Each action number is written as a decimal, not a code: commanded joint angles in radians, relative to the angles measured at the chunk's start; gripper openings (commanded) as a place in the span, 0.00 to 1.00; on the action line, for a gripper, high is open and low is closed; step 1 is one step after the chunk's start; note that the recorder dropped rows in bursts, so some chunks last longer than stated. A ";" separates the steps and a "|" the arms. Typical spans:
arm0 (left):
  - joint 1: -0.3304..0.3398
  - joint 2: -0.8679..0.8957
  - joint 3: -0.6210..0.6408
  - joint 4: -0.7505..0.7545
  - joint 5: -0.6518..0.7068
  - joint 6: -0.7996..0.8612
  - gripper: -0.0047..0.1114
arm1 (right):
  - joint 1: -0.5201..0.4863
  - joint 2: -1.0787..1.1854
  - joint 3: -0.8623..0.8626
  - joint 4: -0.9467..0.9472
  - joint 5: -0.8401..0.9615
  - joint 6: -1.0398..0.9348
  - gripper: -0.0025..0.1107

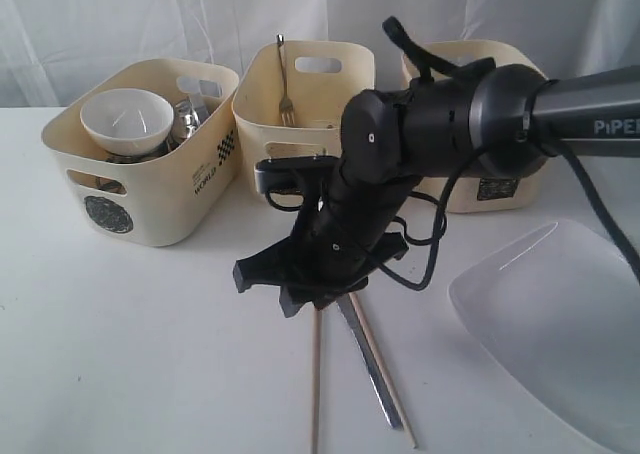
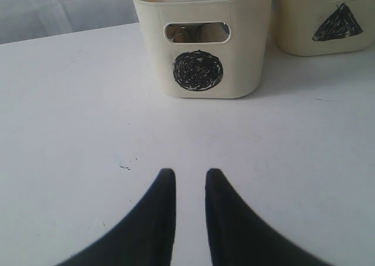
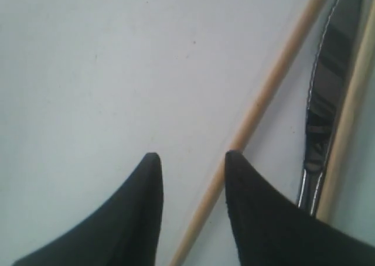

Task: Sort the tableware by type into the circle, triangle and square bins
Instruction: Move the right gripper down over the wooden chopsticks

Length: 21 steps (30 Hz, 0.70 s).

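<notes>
Left end effector (image 2: 190, 172): hovering low over the bare desk (image 2: 70, 131) and facing the circle bin (image 2: 199, 72). Its fingers are parted by a thin gap and gripping nothing; I'd say it's waiting out of the way.
Circle bin: holding the white bowl (image 1: 127, 119) with steel ware (image 1: 188, 119) packed beside it, so the round vessels are gathering here.
Triangle bin (image 1: 300, 114): the fork (image 1: 284, 84) is standing up inside, so by my reading the cutlery is going here.
Right end effector (image 3: 190, 154): reaching across the middle and pointing down at the desk. Its fingers are spread and empty, with one chopstick (image 3: 258, 108) lying under the gap, not pinched.
Knife (image 1: 365, 364): lying on the desk between the two chopsticks, close against the right-hand one.
Square bin (image 1: 500, 189): sitting mostly hidden behind the arm, so I can't tell what's in it.
Plate (image 1: 560, 314): lying on the desk at the far right, not yet binned.
</notes>
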 commanded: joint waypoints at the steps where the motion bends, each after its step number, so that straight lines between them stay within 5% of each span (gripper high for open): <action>1: 0.003 -0.005 0.004 -0.002 0.004 -0.007 0.26 | 0.011 -0.010 0.040 -0.029 -0.070 0.084 0.32; 21: 0.003 -0.005 0.004 -0.002 0.004 -0.007 0.26 | 0.057 0.019 0.123 -0.154 -0.139 0.250 0.32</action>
